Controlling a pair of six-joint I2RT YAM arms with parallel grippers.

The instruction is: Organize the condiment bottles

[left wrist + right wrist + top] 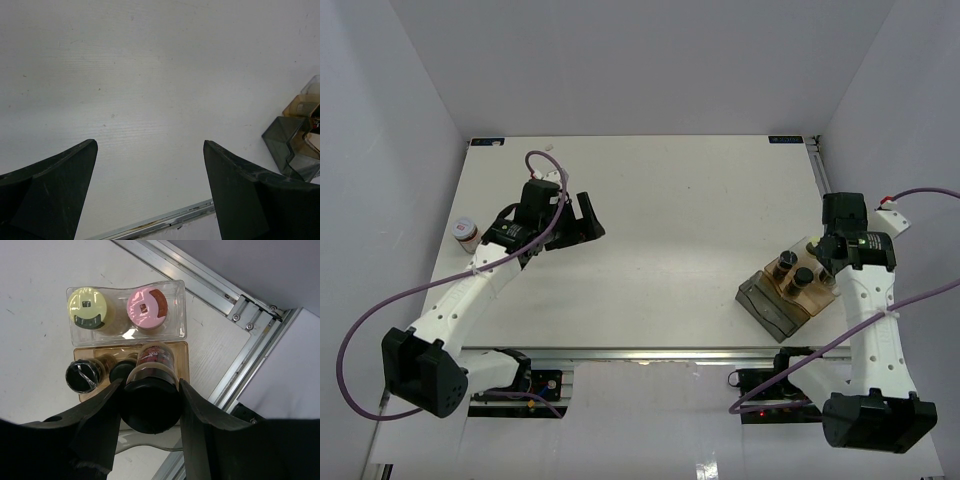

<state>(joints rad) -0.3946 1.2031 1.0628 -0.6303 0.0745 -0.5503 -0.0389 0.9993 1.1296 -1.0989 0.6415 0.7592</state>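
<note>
Right gripper [150,390] is clamped on the black cap of a dark jar [156,360], fingers pinching it from either side, and that jar hangs cap-up with its long axis running straight down from the jaws. Below it sits the amber tray [183,360], near the bench's [670,220] right edge. The jar's body lines up with the open right-hand end of that tray, beside two black-capped jars [82,376] already standing in it. Whether its base touches the tray floor cannot be told from the wrist view. Just beyond, the clear tray [181,310] holds a yellow-lidded jar [89,307] and a pink-lidded jar [146,307] side by side, and a grey tray [765,305] lies on the near side. So the coming move looks like a plain vertical drop and release, no sideways shift needed. Over on the other side, the left gripper [149,147] hovers with jaws wide apart and nothing between them, pointing toward the bench's middle. A lone jar [467,232] stands by the left edge, behind that gripper, and the left arm is clearly the nearer one.
</note>
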